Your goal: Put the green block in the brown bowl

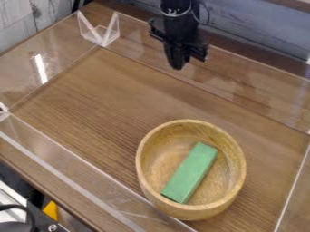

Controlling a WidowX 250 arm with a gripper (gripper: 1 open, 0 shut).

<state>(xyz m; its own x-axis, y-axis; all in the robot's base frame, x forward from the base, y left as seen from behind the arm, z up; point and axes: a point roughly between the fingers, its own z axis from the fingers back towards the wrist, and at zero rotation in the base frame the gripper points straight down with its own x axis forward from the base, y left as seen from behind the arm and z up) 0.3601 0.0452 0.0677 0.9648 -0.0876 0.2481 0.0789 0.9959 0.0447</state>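
Note:
The green block (191, 170) lies flat inside the brown bowl (155, 145), slanted from lower left to upper right. The bowl stands on the wooden table at the lower right. My black gripper (179, 62) hangs at the top middle, well above and behind the bowl, pointing down. Its fingers are pressed together with nothing between them.
Clear plastic walls (72, 186) box in the wooden table surface (97, 109) on all sides. A small clear stand (98, 29) sits at the back left corner.

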